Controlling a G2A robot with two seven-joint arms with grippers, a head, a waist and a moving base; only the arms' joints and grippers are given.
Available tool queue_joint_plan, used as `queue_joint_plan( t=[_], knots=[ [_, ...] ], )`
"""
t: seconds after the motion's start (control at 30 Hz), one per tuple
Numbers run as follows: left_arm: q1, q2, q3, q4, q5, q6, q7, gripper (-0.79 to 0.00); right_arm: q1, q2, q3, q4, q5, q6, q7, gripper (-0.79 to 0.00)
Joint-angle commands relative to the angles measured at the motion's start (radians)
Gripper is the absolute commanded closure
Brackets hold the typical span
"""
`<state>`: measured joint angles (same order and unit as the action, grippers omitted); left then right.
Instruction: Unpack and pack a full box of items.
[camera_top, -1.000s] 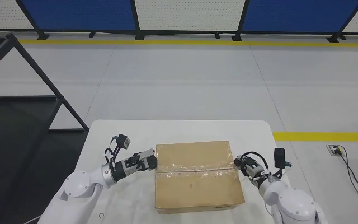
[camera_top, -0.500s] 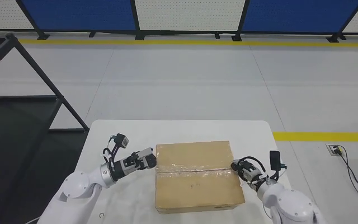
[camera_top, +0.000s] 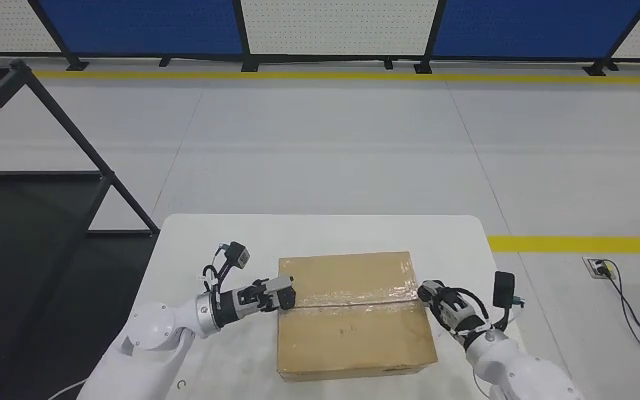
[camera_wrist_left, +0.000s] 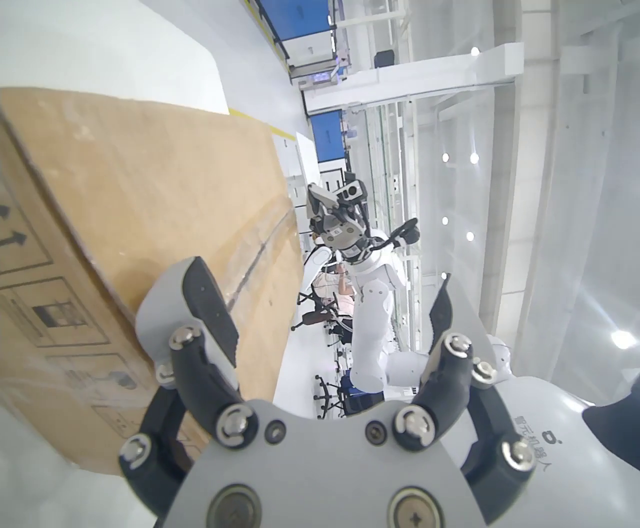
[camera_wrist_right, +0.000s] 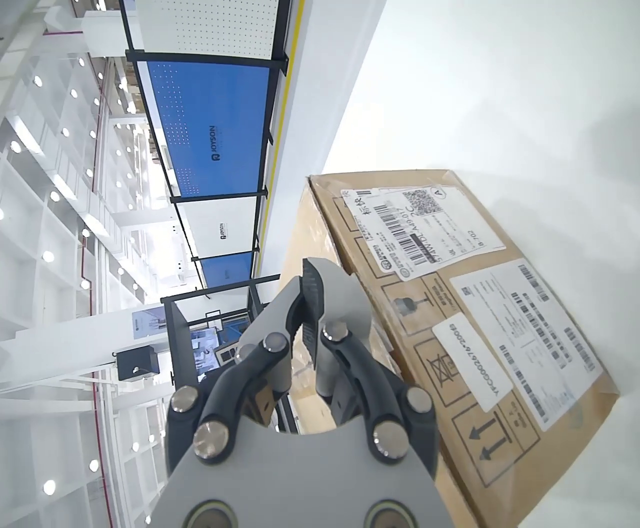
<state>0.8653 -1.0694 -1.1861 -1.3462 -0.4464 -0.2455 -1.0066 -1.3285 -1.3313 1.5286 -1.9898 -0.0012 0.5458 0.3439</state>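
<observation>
The closed cardboard box (camera_top: 355, 315) sits in the middle of the white table (camera_top: 200, 240), toward its near edge, with a strip of clear tape (camera_top: 350, 300) along the seam between its top flaps. In the right wrist view, the end of the box carries white shipping labels (camera_wrist_right: 425, 225). The table stands on a pale grey floor (camera_top: 330, 150) crossed by a yellow line (camera_top: 300, 74). Past the line runs a row of blue and white partition panels (camera_top: 140, 25). A black metal frame (camera_top: 60, 130) stands left of the table, and a floor socket (camera_top: 598, 267) with a cable lies off to the right, well apart from the box. Nothing lies between the box and either arm. The left claw (camera_top: 285, 297) is at the box's left end, level with the taped seam. Its fingers are spread wide, one finger (camera_wrist_left: 207, 295) at the top edge, though I cannot tell whether it touches. The right claw (camera_top: 428, 293) is at the opposite end of the seam, its fingers (camera_wrist_right: 312, 295) pressed together with nothing visible between them.
</observation>
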Motion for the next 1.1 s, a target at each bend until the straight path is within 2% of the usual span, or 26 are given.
queue_joint_plan(
  t=[0.0,0.17,0.27,0.43,0.6,0.77,0.93,0.97,1.0,1.03,1.07],
  knots=[
    [-0.005,0.0,0.001,0.017,0.005,0.011,0.0,-0.785,0.002,0.001,0.0,0.002,0.002,-0.001,0.001,0.0],
    [0.001,0.005,-0.029,0.031,-0.005,0.001,0.004,-0.785,0.007,0.003,-0.001,0.006,0.009,-0.005,0.002,0.0],
    [0.015,0.01,-0.067,0.018,-0.025,-0.016,0.013,-0.785,0.019,0.007,-0.025,0.008,0.001,0.002,0.048,0.0],
    [0.043,0.019,-0.136,-0.015,-0.076,-0.054,0.024,-0.785,0.066,0.013,-0.125,0.031,-0.079,0.029,0.128,0.0],
    [0.055,0.019,-0.152,-0.029,-0.105,-0.087,0.039,-0.785,0.111,0.014,-0.183,0.047,-0.146,0.078,0.13,0.0],
    [0.03,0.014,-0.142,-0.012,-0.139,-0.111,0.021,-0.785,0.065,0.018,-0.109,0.012,-0.11,0.107,0.079,0.0],
    [-0.018,0.008,-0.129,0.026,-0.159,-0.107,0.001,-0.785,-0.024,0.017,0.018,-0.037,-0.001,0.085,-0.003,0.0],
    [-0.018,0.008,-0.129,0.026,-0.159,-0.107,0.001,-0.785,-0.039,0.016,0.037,-0.049,0.022,0.068,-0.024,-0.363],
    [-0.018,0.008,-0.129,0.026,-0.159,-0.107,0.001,-0.785,-0.054,0.015,0.051,-0.059,0.043,0.043,-0.037,-0.785],
    [-0.018,0.008,-0.129,0.026,-0.159,-0.107,0.001,-0.785,-0.06,0.015,0.055,-0.061,0.048,0.036,-0.04,-0.785],
    [-0.019,0.008,-0.128,0.026,-0.16,-0.107,0.001,-0.785,-0.053,0.015,0.049,-0.057,0.038,0.049,-0.035,-0.012]
  ],
)
